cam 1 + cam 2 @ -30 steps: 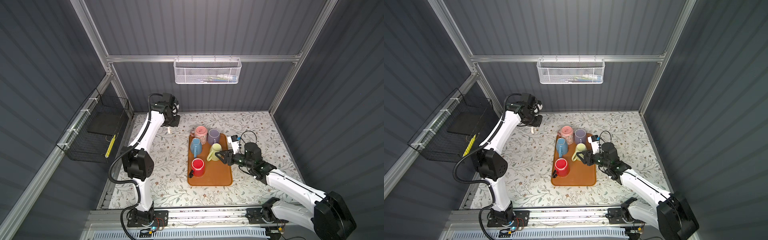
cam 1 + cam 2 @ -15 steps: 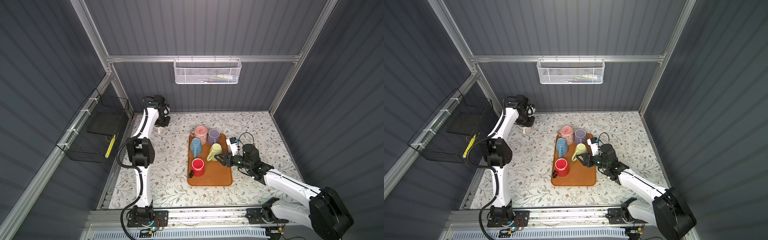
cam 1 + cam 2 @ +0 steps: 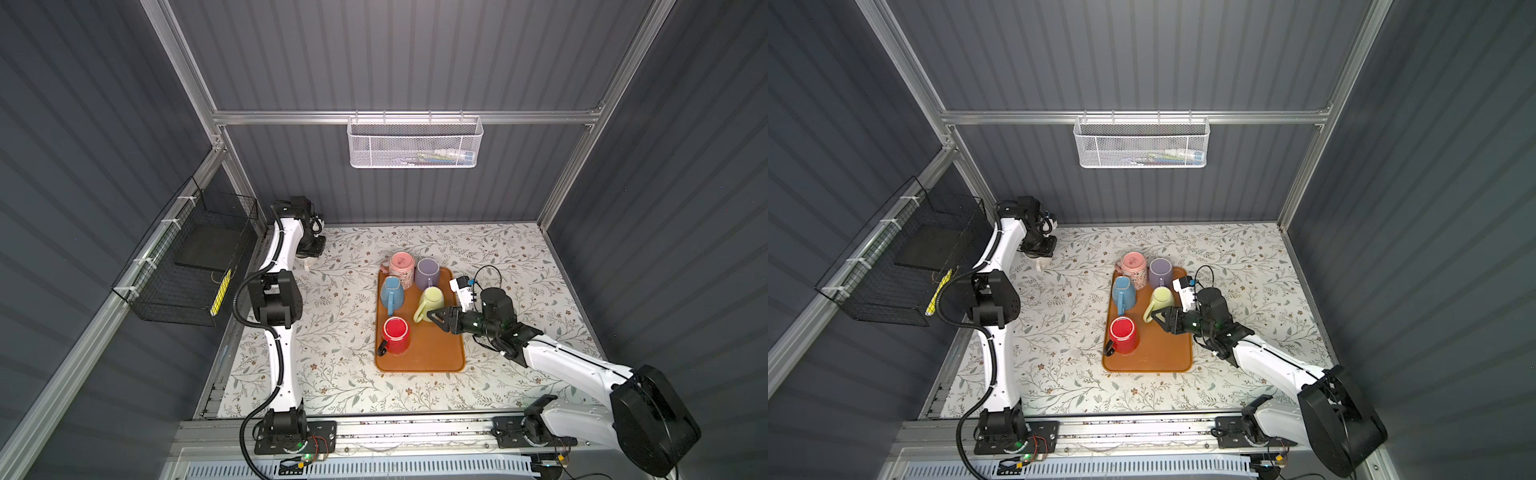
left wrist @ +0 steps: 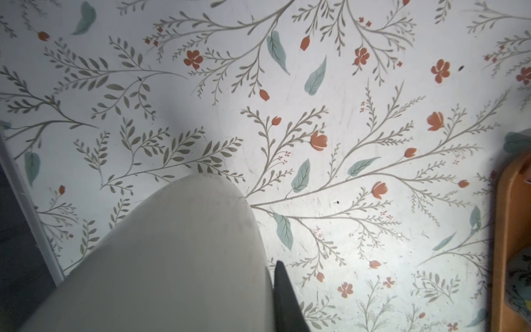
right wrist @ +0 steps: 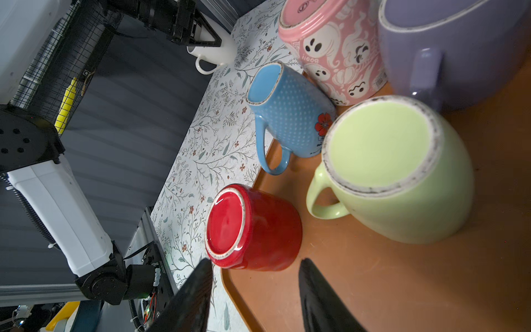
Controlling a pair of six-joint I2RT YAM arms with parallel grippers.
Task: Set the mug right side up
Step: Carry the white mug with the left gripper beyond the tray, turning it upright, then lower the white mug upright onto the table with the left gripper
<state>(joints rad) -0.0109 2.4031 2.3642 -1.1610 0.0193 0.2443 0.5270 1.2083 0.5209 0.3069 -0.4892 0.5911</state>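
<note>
White mug (image 3: 306, 262) pinched by left pincer (image 3: 309, 253), back-left corner; right pincer (image 3: 435, 316) spread, empty, above orange tray (image 3: 432, 358).

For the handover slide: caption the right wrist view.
Open right gripper facing upside-down red mug and green mug on orange tray.

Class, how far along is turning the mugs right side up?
Done, apparently: the white mug sits opening-up, off the tray. In hand: the left gripper, jaws shut on it. Left: the pink mug, purple mug, blue mug, green mug and red mug stand base-up there; the right gripper, jaws open, hovers by the green one.
</note>
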